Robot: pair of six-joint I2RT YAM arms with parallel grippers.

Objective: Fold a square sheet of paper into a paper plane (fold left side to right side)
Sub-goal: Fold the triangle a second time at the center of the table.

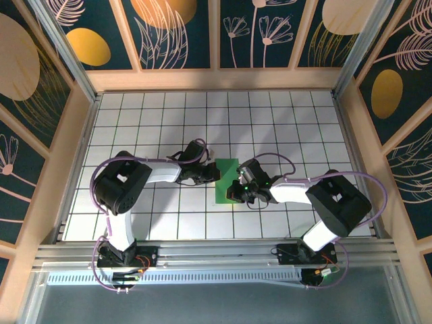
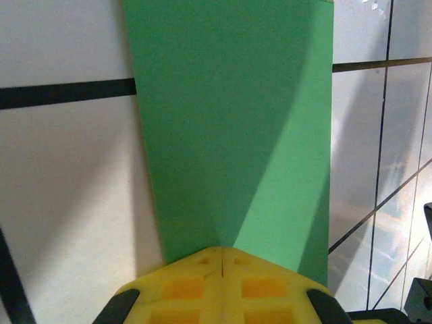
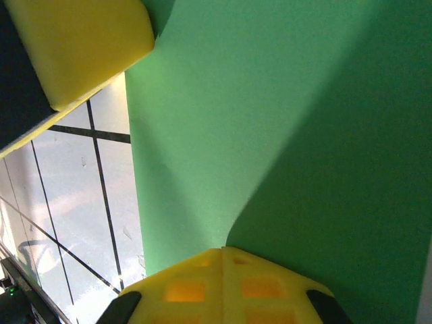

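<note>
green paper (image 1: 226,169) flat; left tool (image 2: 222,253), right tool (image 3: 222,252) pressed together, resting on it

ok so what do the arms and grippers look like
Both the left arm and right arm are white tubes with bulky black joints, with thin purple cables looping alongside. The left gripper and right gripper have yellow fingers with square recesses.

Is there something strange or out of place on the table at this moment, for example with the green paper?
Nothing stands out. The green paper lies flat on the tiled table, with no tear or crumple visible, between the left pincer and right pincer, both shut with their tips over it.
</note>
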